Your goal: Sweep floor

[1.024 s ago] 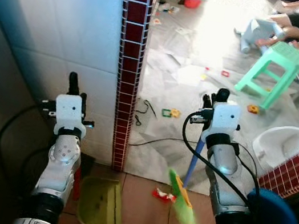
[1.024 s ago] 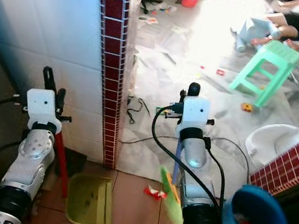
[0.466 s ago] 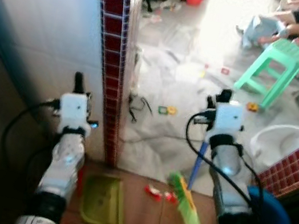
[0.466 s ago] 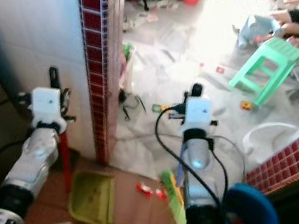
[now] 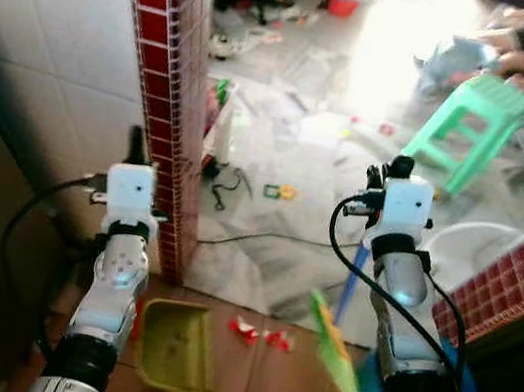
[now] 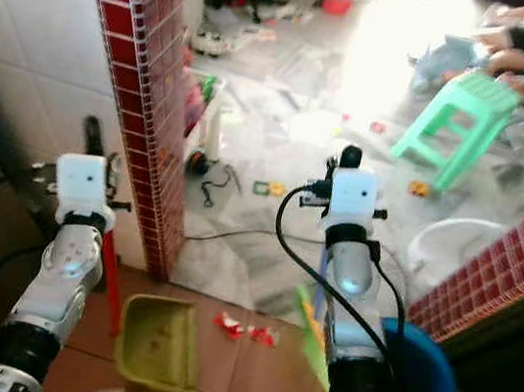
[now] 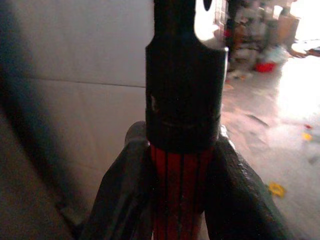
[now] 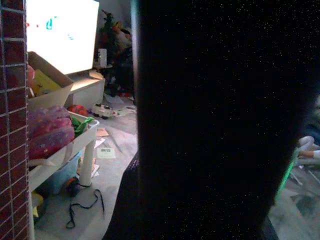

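**Dustpan in my left, broom in my right, scraps on the tile between**

My left gripper (image 7: 182,195) is clamped around the red handle (image 7: 180,200) of the yellow-green dustpan (image 5: 177,346); in my left wrist view both black fingers (image 7: 125,195) press against the ribbed red shaft, just below its black end cap (image 7: 184,95). The pan itself sits on the terracotta tile floor (image 5: 249,382) at the foot of the red-and-white tiled wall corner (image 5: 164,87), its open mouth facing right.

My right gripper (image 5: 395,171) is up on the blue broom handle (image 5: 350,283), which runs down beside my right arm to the green bristle head (image 5: 336,351) (blurred). In my right wrist view a dark shape blocks the fingers, so I cannot tell how tightly they sit on the handle.

A few small red-and-white scraps (image 5: 256,333) lie on the tile between the dustpan and the broom head, apart from both. Beyond them, a black cable (image 5: 264,239) crosses the pale floor, littered with small toys. A mint-green stool (image 5: 475,112) stands farther off, a white basin (image 5: 465,254) sits near the low red brick wall (image 5: 521,282), and a blue bucket (image 6: 418,376) is just beside my right arm.
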{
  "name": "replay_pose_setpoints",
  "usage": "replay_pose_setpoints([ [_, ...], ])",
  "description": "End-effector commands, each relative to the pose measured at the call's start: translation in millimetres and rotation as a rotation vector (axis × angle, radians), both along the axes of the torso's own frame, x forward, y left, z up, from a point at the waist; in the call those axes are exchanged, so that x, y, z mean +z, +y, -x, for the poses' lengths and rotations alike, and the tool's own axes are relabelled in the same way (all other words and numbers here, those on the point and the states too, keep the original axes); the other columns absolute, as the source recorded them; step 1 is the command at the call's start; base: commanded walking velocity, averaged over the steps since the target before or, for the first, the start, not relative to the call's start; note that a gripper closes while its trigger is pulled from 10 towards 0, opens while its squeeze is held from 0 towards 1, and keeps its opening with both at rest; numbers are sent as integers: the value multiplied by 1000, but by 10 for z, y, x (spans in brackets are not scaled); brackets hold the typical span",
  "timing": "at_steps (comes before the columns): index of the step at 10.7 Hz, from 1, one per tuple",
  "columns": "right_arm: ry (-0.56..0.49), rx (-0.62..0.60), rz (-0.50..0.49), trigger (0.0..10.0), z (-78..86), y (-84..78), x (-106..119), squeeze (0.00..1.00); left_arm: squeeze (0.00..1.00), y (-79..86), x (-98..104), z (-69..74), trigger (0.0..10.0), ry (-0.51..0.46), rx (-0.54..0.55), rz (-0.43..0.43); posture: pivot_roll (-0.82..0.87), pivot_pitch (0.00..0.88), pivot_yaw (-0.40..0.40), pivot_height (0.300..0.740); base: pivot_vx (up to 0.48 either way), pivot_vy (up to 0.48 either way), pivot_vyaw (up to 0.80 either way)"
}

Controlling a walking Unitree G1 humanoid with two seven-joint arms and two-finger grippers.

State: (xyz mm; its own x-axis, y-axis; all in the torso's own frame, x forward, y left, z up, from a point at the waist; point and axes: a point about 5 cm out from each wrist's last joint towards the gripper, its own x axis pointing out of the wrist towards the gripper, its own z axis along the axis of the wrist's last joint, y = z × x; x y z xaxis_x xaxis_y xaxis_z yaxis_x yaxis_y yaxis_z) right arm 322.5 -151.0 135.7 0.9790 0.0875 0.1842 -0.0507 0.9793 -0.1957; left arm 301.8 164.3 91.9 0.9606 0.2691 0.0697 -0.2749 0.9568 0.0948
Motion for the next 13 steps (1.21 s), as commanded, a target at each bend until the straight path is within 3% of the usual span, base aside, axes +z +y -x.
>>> replay_pose_setpoints([
  [1,-43,22,-9,10000,-21,53,108,0,0,109,118,-43,10000,-59,59,-68,-55,0,-20,740,0,0,0],
  [5,-11,5,-55,10000,-36,19,81,0,0,60,36,-137,10000,-63,106,-50,-59,0,-24,740,0,0,0],
  [6,-7,6,-58,10000,-53,20,93,0,0,7,0,-179,10000,-53,81,17,-66,0,-23,740,0,0,0],
  [8,9,17,-66,10000,-121,23,130,0,0,-91,-20,-240,10000,-50,42,-5,-77,22,-21,740,0,0,0],
  [13,24,70,-88,10000,-139,187,155,0,0,-188,-337,-125,10000,47,8,-63,-89,114,-34,740,0,0,0],
])
